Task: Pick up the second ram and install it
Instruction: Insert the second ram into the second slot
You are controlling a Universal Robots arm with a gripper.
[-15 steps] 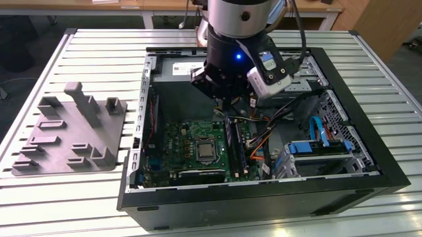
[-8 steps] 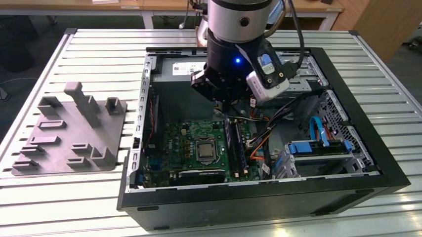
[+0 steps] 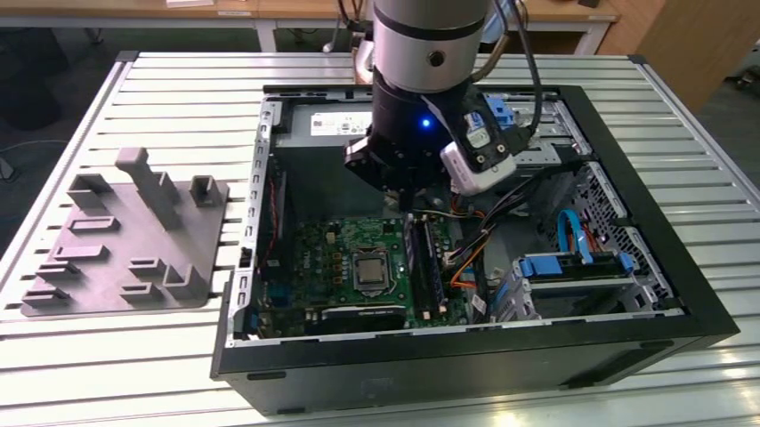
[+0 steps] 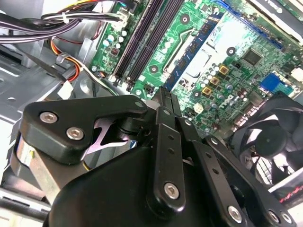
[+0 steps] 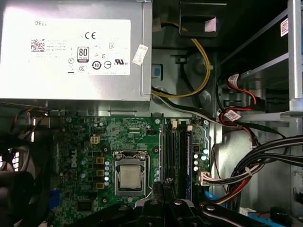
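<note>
1 gripper (image 4: 164, 94), clamped on second ram (image 4: 196, 42), ram's long axis parallel to slots (image 4: 142, 42)

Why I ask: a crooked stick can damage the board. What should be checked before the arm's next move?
1. Grip: gripper shut on the second ram: ok.
2. Ram runs roughly along the memory slots: ok.
3. Ram directly over a free slot: cannot tell.
4. Cables lie beside the slots, not across them: ok.
5. Arm clear of the case walls: ok.
</note>
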